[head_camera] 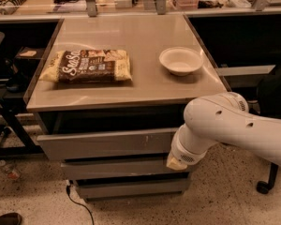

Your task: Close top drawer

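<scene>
A flat grey worktop (140, 34) stands in a dim room with a speckled floor (225, 200). Behind it runs a long shelf (51, 3) full of small things I cannot make out.

A white bowl (181, 60) sits on the right side of the worktop. A brown and yellow snack bag (86, 65) lies flat on the left side, well apart from the bowl.

The top drawer (103, 144) is under the worktop and sticks out toward us. It is dark inside, so I cannot see what it holds. Two smaller drawers (117, 168) sit below it.

A fat white arm (225, 121) comes in from the right. The gripper (176, 163) is low at the right end of the top drawer's front. The arm hides it, so I cannot tell if it is clenched or released.

A black cable (79, 203) lies on the floor.
</scene>
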You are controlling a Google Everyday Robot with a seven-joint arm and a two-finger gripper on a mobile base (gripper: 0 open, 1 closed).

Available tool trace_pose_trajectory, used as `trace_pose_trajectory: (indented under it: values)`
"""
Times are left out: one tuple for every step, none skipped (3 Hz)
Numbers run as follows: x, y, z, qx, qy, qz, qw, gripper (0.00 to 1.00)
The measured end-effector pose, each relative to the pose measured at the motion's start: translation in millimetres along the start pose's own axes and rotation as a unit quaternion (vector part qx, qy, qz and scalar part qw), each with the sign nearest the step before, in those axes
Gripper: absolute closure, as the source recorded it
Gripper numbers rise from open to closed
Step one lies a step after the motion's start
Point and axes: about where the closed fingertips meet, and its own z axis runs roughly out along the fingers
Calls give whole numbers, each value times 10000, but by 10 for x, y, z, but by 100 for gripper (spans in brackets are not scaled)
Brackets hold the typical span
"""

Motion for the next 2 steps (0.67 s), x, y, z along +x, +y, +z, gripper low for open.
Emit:
trace_pose_trajectory:
  values:
    - [-40,-181,20,225,79,-12,9997,100]
    - [-85,-343,51,368,184,-51,9991,100]
